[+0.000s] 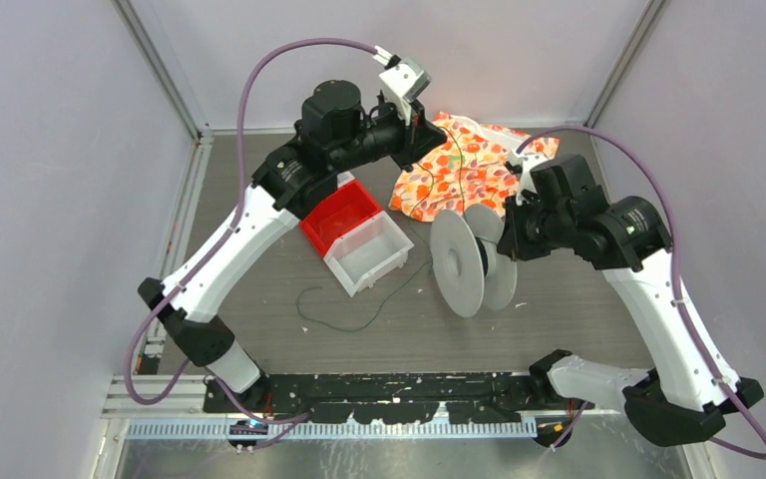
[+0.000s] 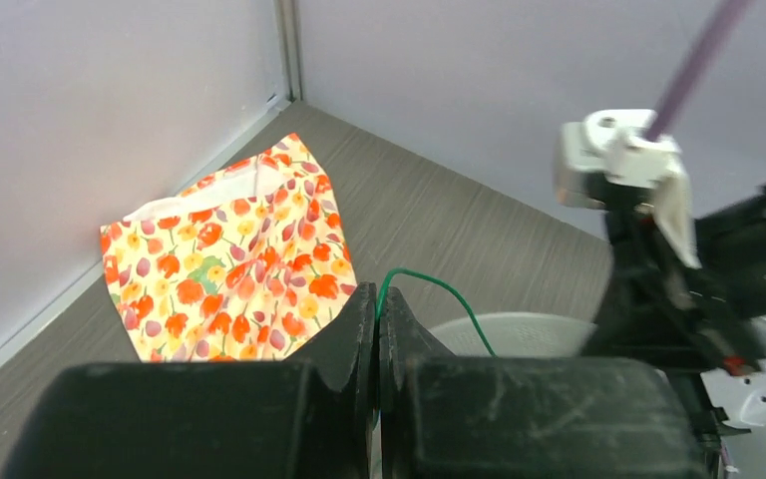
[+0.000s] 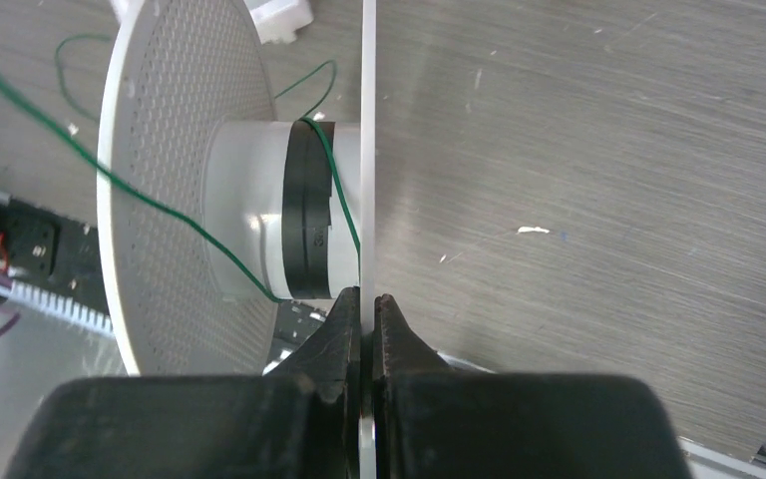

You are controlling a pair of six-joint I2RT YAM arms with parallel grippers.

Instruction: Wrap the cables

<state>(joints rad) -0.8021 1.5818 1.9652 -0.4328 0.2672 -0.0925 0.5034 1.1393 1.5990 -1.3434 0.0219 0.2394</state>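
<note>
A thin dark green cable (image 1: 359, 321) lies in loose loops on the table and runs up to a white spool (image 1: 457, 263) held up off the table. My left gripper (image 1: 418, 122) is raised at the back and shut on the cable (image 2: 429, 282), which arcs out of its tips toward the spool (image 2: 519, 329). My right gripper (image 1: 507, 242) is shut on the spool's thin right flange (image 3: 367, 150). In the right wrist view the cable (image 3: 110, 175) crosses the perforated left flange (image 3: 175, 180) and wraps the hub (image 3: 279, 210) beside a black band.
A red bin (image 1: 339, 213) and a white bin (image 1: 369, 254) sit left of the spool. A floral cloth bag (image 1: 464, 165) lies at the back, also in the left wrist view (image 2: 224, 264). Walls enclose the table on three sides.
</note>
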